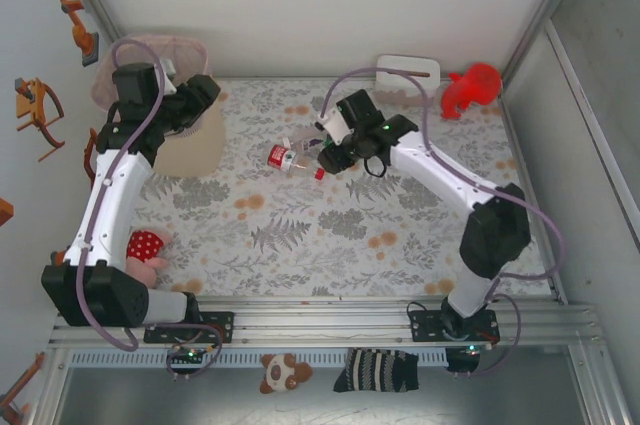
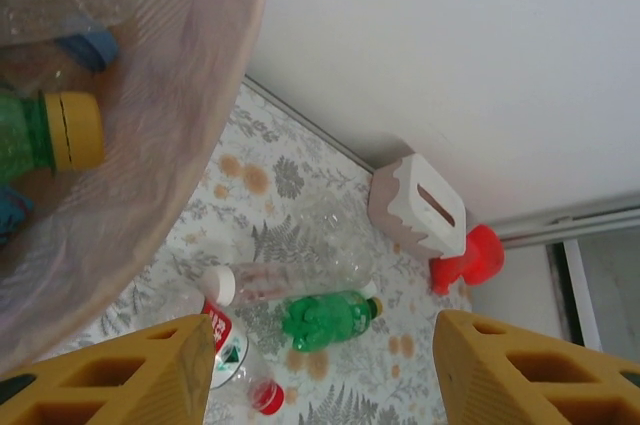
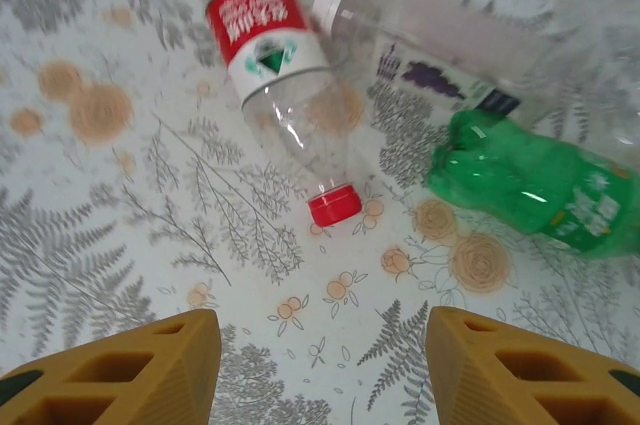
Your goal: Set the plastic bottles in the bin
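Because the left gripper [image 1: 195, 95] hangs right over the bin [image 1: 180, 42] at the far left, the top view suggests a clash if the right gripper [image 1: 330, 155] brings its load there; it hovers mid-table, just right of the red bottle [image 1: 285, 157].

From the left wrist, the fingers [image 2: 150, 375] stand wide apart and hold nothing. Below them the thin pink liner [image 2: 190, 95] could snag a finger, and bottles [image 2: 30, 135] already lie inside.

From the right wrist, the fingers [image 3: 130, 365] are likewise spread and empty, short of the red bottle, the clear bottle [image 3: 440, 45] and the green bottle [image 3: 530, 180], which lie close together on the flowered cloth [image 3: 130, 245]. All are smooth, round and thin-walled: a closing pinch may squirt one sideways, crush it, or knock its neighbour rolling.
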Controlling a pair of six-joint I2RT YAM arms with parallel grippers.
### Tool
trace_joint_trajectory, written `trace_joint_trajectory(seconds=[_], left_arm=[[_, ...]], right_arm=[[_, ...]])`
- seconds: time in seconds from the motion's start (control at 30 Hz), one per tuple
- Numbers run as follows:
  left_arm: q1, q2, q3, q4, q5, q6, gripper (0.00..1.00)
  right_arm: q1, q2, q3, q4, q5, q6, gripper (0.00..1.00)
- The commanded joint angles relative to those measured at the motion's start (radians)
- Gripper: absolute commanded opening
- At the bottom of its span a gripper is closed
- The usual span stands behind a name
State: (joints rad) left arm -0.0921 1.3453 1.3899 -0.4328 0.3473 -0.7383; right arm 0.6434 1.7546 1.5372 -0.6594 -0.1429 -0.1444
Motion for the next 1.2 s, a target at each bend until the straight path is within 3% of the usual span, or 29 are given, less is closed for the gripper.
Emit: trace_joint_trajectory(seconds=[0.0, 0.23, 0.6, 0.97, 1.17], left_arm=[[-0.001, -0.034, -0.056, 0.016, 0.032, 0.028, 0.59], [-0.001, -0.064, -0.098, 0.011, 0.055, 0.025, 0.6], [-0.001, -0.063, -0.103, 0.007, 0.068, 0.008, 0.61], [-0.001, -0.07, -0.109, 0.012, 0.075, -0.009, 0.61], [-0.001, -0.07, -0.106, 0.014, 0.074, -0.012, 0.61]], right_arm=[[-0.005, 0.097, 0.016, -0.006, -0.061, -0.232, 0.56], [-0.008, 0.28, 0.076, 0.016, -0.074, -0.387, 0.55], [-0.008, 0.438, 0.156, 0.032, -0.035, -0.449, 0.54], [-0.008, 0.468, 0.147, 0.026, -0.056, -0.48, 0.42], [-0.009, 0.467, 0.136, 0.065, 0.076, -0.493, 0.46]])
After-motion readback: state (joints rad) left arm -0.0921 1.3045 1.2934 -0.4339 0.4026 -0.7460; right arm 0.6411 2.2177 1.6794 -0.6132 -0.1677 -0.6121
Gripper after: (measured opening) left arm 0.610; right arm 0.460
